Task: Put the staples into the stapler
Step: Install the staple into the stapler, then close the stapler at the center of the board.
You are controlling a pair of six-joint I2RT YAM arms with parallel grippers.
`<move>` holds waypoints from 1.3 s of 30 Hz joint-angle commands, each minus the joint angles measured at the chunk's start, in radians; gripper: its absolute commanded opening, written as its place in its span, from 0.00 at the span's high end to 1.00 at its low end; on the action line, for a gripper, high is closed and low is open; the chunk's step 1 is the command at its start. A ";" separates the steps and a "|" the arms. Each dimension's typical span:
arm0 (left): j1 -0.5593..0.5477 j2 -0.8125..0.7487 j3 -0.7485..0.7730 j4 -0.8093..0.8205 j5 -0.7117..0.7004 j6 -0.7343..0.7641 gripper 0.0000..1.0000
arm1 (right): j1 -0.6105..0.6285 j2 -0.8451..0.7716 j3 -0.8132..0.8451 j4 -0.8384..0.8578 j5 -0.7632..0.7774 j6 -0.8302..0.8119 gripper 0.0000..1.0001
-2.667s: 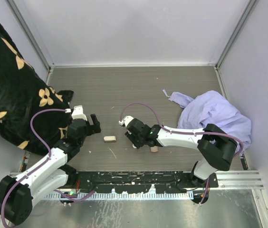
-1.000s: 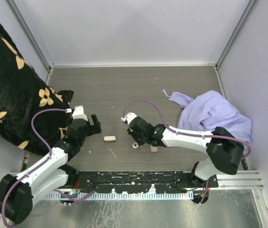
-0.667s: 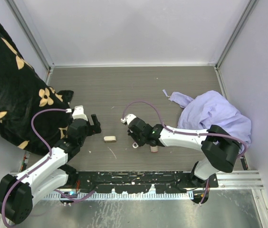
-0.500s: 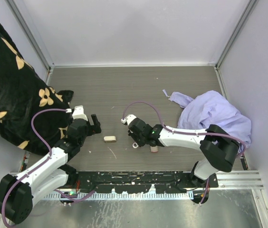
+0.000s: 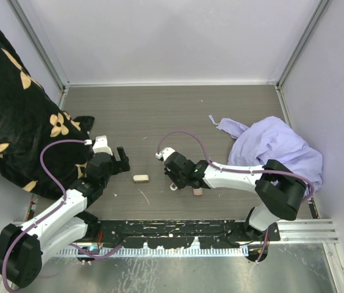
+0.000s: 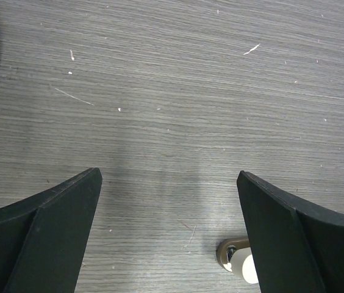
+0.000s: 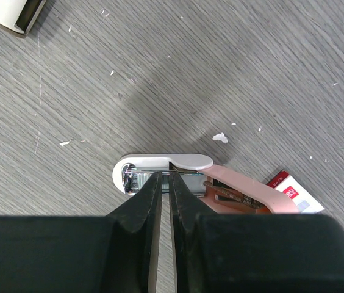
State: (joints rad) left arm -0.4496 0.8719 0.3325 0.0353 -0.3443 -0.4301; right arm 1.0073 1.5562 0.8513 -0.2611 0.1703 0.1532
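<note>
Right claw (image 7: 164, 178), nearly together on what I cannot tell, meets the stapler (image 7: 245, 194) magazine at twelve o'clock; insertion step, I judge, needing lengthwise alignment.

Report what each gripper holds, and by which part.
Left gripper: nothing. Right gripper: nearly closed over the open stapler; any hold cannot be told.
</note>
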 commanded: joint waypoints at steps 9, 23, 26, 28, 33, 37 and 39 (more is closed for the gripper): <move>0.005 -0.030 0.021 0.054 -0.003 0.006 0.04 | -0.013 -0.177 0.095 -0.053 0.000 0.024 0.72; -0.069 0.081 0.030 0.214 0.296 0.041 0.18 | -0.346 -0.275 -0.033 0.067 -0.326 0.108 0.35; -0.186 0.136 0.053 0.242 0.294 0.034 0.24 | -0.384 -0.274 -0.080 0.132 -0.395 0.142 0.33; -0.288 0.178 0.063 0.278 0.278 0.018 0.30 | -0.403 -0.265 -0.110 0.164 -0.417 0.161 0.32; -0.475 0.337 0.089 0.363 0.243 -0.090 0.45 | -0.417 -0.251 -0.154 0.211 -0.457 0.164 0.31; -0.545 0.438 0.095 0.411 0.232 -0.136 0.52 | -0.417 -0.234 -0.164 0.232 -0.493 0.145 0.31; -0.558 0.476 0.108 0.404 0.225 -0.140 0.55 | -0.417 -0.226 -0.167 0.241 -0.508 0.138 0.31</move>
State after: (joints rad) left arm -0.9810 1.2953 0.3943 0.3500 -0.0906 -0.5186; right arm 0.5926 1.3247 0.6838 -0.1104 -0.2710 0.2977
